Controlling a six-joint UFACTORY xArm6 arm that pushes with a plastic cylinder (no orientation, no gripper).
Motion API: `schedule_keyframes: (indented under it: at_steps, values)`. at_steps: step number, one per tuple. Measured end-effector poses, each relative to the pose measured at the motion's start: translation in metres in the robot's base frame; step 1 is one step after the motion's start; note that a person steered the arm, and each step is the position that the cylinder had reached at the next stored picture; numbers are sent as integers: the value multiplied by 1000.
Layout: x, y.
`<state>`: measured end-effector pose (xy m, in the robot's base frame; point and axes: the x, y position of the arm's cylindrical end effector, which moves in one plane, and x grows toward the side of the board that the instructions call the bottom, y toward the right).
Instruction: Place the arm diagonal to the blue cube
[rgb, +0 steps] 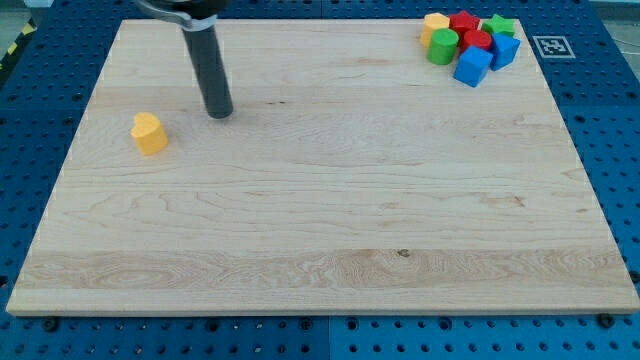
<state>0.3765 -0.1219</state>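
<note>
Near the tabletop's (320, 270) left edge lay a lone yellow block (149, 133). Just beyond it, toward the top-left corner, my tip (220, 113) rested on the wood; no hand was there to be wide or narrow. Well apart, by the top-right corner, the blue cube (473, 66) fronted a tight cluster: green cylinder (443, 46), red block (477, 40), another blue block (504, 50), yellow (435, 24), red (463, 21) and green (498, 24) behind.

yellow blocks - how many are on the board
2: one yellow block alone near the view's left edge, just left of my tip; another yellow block in the top-right cluster. More could be hidden there.
</note>
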Motion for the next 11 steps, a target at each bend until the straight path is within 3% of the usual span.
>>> schedule_keyframes:
  at_steps: [2,7,10,11]
  values:
    - [0,38]
    - [2,286]
    - [28,299]
    - [55,307]
